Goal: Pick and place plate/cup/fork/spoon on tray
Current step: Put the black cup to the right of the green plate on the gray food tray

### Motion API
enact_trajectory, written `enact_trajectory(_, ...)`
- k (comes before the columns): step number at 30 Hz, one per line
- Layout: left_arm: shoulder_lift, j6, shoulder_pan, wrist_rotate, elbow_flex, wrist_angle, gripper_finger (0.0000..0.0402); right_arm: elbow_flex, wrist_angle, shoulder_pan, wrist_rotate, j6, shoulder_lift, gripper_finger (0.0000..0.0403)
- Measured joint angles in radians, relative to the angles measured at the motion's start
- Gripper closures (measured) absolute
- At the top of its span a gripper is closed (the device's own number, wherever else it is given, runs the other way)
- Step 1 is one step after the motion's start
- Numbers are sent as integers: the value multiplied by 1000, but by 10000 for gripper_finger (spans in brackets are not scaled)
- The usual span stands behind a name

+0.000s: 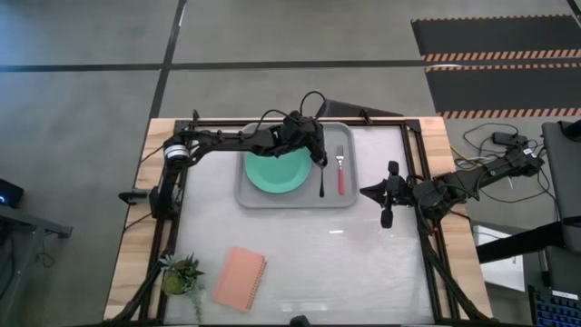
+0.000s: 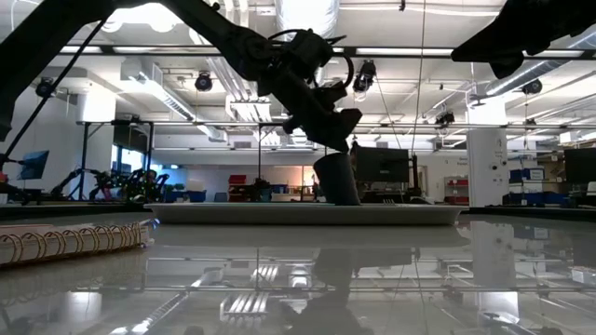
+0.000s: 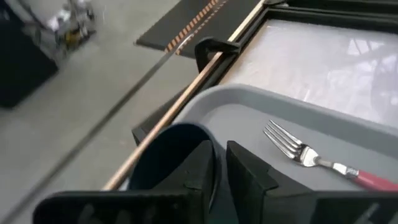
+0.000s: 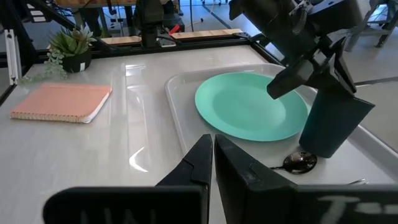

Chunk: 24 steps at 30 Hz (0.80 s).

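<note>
The light-grey tray (image 1: 250,195) lies at the table's far middle. On it are the mint-green plate (image 1: 272,173) at its left, the black spoon (image 1: 321,180) and the red-handled fork (image 1: 341,171) at its right. My left gripper (image 1: 316,153) is over the tray's far middle, shut on the dark cup (image 2: 337,179), which also shows in the right wrist view (image 4: 333,121) beside the spoon's bowl (image 4: 300,162). My right gripper (image 1: 365,191) is shut and empty, right of the tray and pointing toward it. My left gripper holds the cup by its rim (image 3: 214,163), one finger (image 3: 196,171) inside the cup and one (image 3: 249,177) outside. The fingers come from above, slanting down. The cup stands slightly tilted, its bottom (image 4: 317,152) at the tray floor; whether it touches, I cannot tell.
A salmon-pink pad (image 1: 240,278) and a small potted plant (image 1: 182,272) sit at the table's near left. The white tabletop between them and the tray is bare. Black frame rails run along the table's left, right and far sides.
</note>
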Motion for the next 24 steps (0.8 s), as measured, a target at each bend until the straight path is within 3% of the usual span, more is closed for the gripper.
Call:
enact_trajectory(6,0,145,-1,0,0,14,399,0,0,0,0,0,0,394)
enact_trajectory(15,0,308,-20,-6,0,17,401,0,-2,0,0,2,0,394)
enact_trajectory(24,-3,309,-32,23,0,-18,401,0,-2,0,-2,3,0,394)
